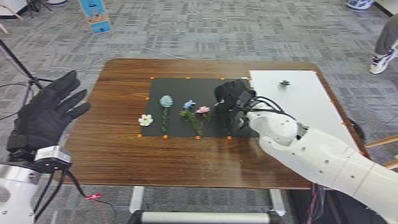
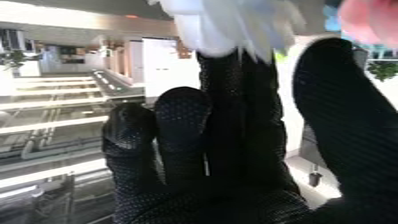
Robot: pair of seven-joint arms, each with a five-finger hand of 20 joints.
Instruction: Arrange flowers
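Robot hand (image 1: pixel 233 96) — the right one, fingers (image 2: pixel 184 127) curled around a white flower — starts to open beside the pink flower (image 1: pixel 203 109).

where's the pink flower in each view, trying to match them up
Head view: the pink flower is over the black mat, between the blue flower and the right hand.
Right wrist view: the pink flower is partly cut off by the picture's edge, beyond the right hand's thumb tip.
Shared landmark: the blue flower, right beside the pink one in both.
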